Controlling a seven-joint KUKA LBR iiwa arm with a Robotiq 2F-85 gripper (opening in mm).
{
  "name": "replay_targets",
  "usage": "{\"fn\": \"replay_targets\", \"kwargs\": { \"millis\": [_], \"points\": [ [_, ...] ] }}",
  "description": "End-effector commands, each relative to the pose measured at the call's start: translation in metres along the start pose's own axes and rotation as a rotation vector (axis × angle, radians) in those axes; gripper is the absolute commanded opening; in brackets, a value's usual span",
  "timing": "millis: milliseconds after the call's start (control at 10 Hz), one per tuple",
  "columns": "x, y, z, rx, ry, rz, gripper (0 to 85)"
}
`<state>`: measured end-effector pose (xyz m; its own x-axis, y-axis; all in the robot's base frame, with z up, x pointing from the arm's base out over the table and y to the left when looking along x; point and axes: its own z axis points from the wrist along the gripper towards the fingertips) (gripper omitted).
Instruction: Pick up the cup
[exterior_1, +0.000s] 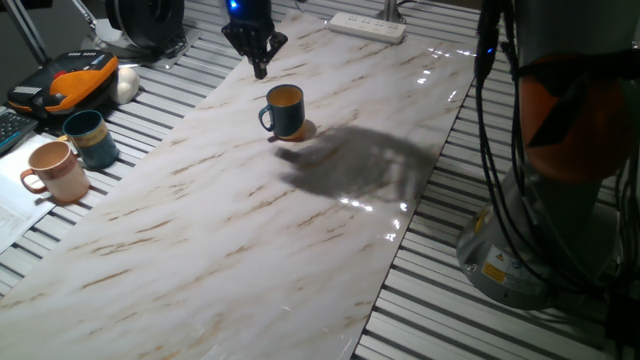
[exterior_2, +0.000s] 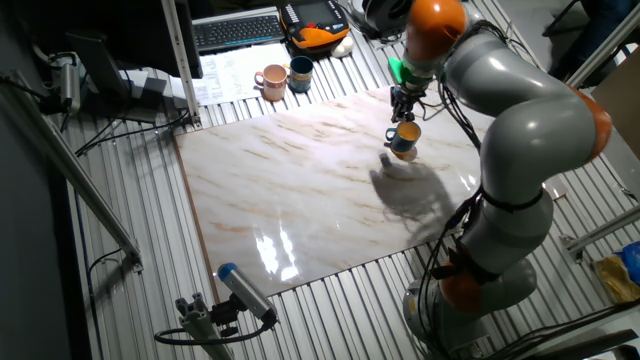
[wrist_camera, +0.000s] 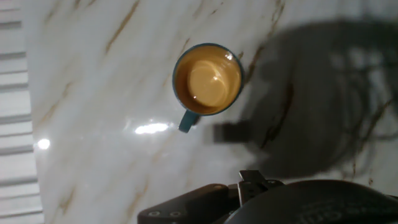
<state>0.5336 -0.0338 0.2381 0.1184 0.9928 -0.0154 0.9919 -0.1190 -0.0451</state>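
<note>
Gripper (exterior_1: 259, 66) hangs above cup (exterior_1: 284, 110), clear of it, fingers drawn close together, holding nothing. Cup upright on marble slab (exterior_1: 230, 220), nearer its far edge.

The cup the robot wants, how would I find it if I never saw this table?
Look at the big marble board. One mug, the cup, stands alone on it, just below the gripper. It is dark blue outside and orange-tan inside, while the teal mug and pinkish mug sit together off the board.
</note>
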Motion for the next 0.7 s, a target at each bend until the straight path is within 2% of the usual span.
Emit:
{"fn": "replay_targets", "kwargs": {
  "millis": [0,300,600],
  "points": [
    [-0.002,0.000,0.000,0.000,0.006,0.092,0.0],
    [-0.006,0.000,0.003,-0.025,0.030,0.081,0.0],
    [-0.006,0.004,0.011,-0.026,0.036,0.093,0.0]
  ]
}}
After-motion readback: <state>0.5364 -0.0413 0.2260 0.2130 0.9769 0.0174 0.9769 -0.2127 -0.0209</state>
